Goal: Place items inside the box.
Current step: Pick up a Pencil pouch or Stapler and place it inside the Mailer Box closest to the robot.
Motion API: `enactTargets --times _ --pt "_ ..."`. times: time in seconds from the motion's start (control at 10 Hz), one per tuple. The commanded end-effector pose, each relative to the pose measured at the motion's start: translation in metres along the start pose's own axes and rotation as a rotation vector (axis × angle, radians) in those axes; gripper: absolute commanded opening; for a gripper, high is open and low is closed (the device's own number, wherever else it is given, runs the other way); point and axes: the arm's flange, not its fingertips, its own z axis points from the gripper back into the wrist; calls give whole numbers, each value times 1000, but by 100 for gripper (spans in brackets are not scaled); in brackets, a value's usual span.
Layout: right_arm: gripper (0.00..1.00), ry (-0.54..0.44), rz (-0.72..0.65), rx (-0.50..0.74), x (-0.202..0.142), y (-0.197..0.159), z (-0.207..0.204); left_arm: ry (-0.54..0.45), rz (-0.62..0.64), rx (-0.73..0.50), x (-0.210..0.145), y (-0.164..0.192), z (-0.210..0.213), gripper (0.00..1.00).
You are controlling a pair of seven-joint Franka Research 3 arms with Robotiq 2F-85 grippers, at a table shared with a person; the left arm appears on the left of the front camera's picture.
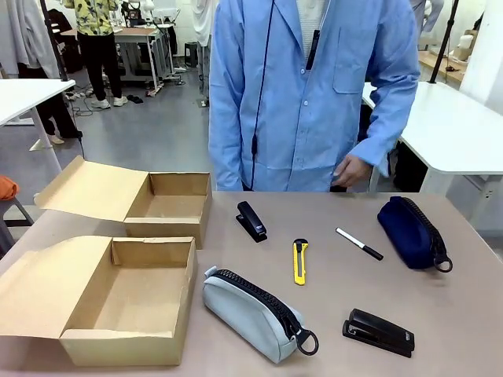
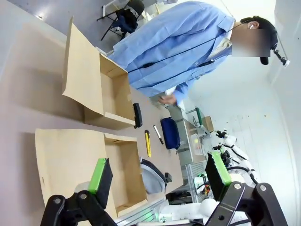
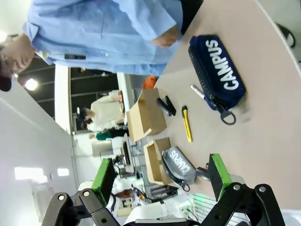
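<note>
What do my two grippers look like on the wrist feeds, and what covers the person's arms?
The left gripper and right gripper look alike: black linked fingers with round pivot joints, each tipped by a bright green pad. The person wears a light blue coat with long sleeves; a thin dark cord runs down its front.

The utility knife [image 1: 300,261] is yellow with black. Beyond it lies a black stapler [image 1: 251,221], nearer than it a pale grey pouch [image 1: 250,314] with a black zip, and right of it a navy pouch [image 1: 405,228] with white lettering.
</note>
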Motion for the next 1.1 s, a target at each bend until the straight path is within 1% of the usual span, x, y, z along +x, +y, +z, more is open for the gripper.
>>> enactTargets --times 0.0,0.1,0.2,0.3,0.4,0.5,0.6,0.7,0.8,0.9,1.0 --pt "100 129 149 -55 -26 18 -70 -6 -18 -14 3 -1 -1 100" --pt "100 175 198 -145 -33 20 -88 -6 -18 -14 3 -1 -1 100" --pt "100 160 142 -126 -20 15 -81 -6 -18 -14 3 -1 -1 100" --pt "100 87 78 -101 1 0 -46 -6 -18 -14 3 -1 -1 100" --pt "100 26 27 -30 12 -23 14 -6 -18 -14 3 -1 -1 100" --pt "100 4 40 31 7 -48 68 -6 -18 -14 3 -1 -1 100" --pt "100 -84 46 49 0 -64 109 -6 -18 -14 3 -1 -1 100" --pt "100 -127 57 79 -7 -66 127 -6 -18 -14 3 -1 -1 100" --pt "100 -184 47 94 -5 -64 124 -6 -18 -14 3 -1 -1 100" --pt "100 -127 -3 27 -28 -68 125 -6 -18 -14 3 -1 -1 100" --pt "100 -127 -3 27 -28 -68 125 -6 -18 -14 3 -1 -1 100"
